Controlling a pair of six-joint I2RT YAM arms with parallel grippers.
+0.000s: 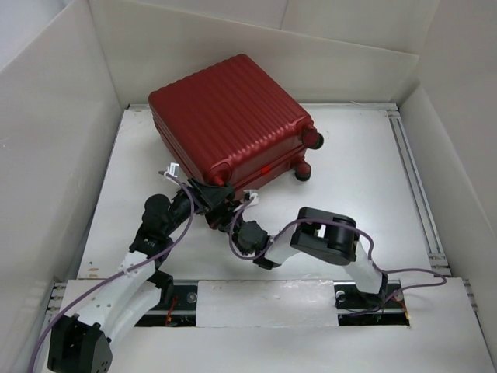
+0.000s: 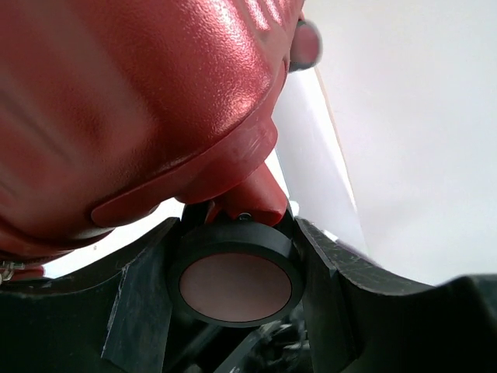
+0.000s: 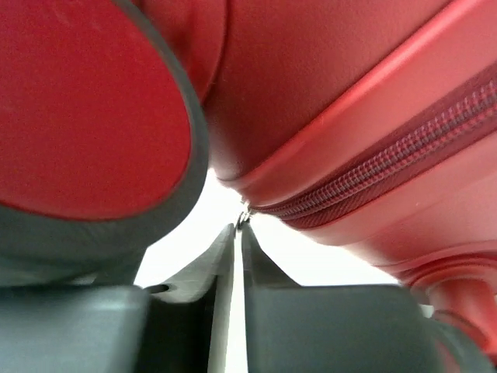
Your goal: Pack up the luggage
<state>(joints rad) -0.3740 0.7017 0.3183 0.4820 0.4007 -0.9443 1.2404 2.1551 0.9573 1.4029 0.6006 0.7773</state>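
While closed, luggage against left claw

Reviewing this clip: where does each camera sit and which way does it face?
Top external: above and behind the bases, looking down on the table and the closed luggage; left arm and right arm show.
Left wrist: low at the luggage's near corner, looking up at its shell; left fingers grip a wheel.
Right wrist: below the near edge, looking up along the zipper; right fingers, shut, show.
Shared: both wrist views show red shell and a wheel.
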